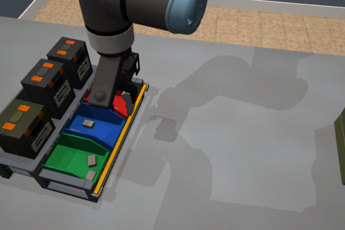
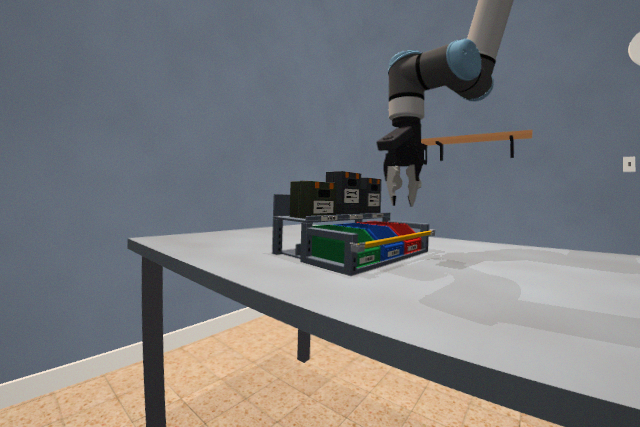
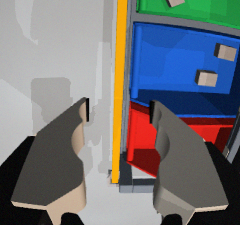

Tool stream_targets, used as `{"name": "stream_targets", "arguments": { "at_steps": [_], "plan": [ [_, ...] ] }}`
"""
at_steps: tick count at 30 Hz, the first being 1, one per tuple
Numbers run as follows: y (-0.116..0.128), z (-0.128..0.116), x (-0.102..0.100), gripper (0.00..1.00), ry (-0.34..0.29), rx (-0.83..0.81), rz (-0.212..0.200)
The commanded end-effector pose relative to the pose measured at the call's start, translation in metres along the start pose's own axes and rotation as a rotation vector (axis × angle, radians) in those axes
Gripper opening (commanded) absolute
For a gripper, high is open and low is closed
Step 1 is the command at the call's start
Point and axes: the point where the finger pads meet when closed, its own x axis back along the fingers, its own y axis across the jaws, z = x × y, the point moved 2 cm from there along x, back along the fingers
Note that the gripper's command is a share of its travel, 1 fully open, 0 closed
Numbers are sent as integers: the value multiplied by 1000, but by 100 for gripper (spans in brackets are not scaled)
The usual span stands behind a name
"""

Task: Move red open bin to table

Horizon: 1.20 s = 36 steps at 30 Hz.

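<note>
The red open bin (image 1: 119,102) sits in the far slot of the low shelf rack, beside the blue bin (image 1: 96,126); the arm hides most of it. It also shows in the side view (image 2: 402,229) and in the wrist view (image 3: 144,146); I cannot see its parts. My gripper (image 2: 403,199) hangs clearly above the rack's front edge. In the wrist view the fingers stand partly closed with a gap and hold nothing. They line up over the yellow bar (image 3: 120,80) and the red bin's front wall. One finger shows in the overhead view (image 1: 128,102).
A green bin (image 1: 74,157) with two grey blocks is the near slot; the blue bin holds grey blocks too. Two black cases (image 1: 70,57) (image 1: 47,83) and an olive case (image 1: 22,127) sit on the rack's upper level. An olive object (image 1: 341,144) is at the table's right edge.
</note>
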Motion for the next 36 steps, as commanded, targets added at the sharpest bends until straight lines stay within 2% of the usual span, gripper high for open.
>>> {"name": "stream_targets", "arguments": {
  "at_steps": [1,27,32,36],
  "plan": [
    [1,0,1,28,0,0,-1],
    [1,0,1,28,0,0,-1],
    [1,0,-29,28,0,2,-1],
    [1,0,-29,28,0,2,-1]
  ]
}}
